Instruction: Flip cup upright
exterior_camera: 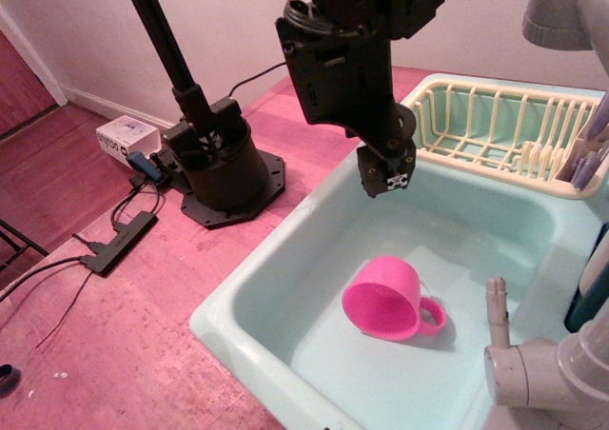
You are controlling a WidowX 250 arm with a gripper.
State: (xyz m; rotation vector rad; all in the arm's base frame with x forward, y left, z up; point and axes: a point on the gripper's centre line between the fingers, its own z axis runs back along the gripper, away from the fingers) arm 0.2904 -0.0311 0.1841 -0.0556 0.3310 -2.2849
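Note:
The pink cup (383, 300) lies on its side on the floor of the pale green sink basin (285, 287). Its open mouth faces front-left and its loop handle (434, 315) points right. My gripper (386, 175) hangs from the black arm above the basin's back-left part, up and behind the cup and well apart from it. It holds nothing. Its fingers overlap from this angle, so I cannot tell whether they are open or shut.
A cream dish rack (495, 126) sits at the sink's back right with utensils at its right end. A grey faucet (533, 373) rises at the front right. A black stand base (224, 168), a white box (124, 137) and a power strip (119, 244) lie left of the sink.

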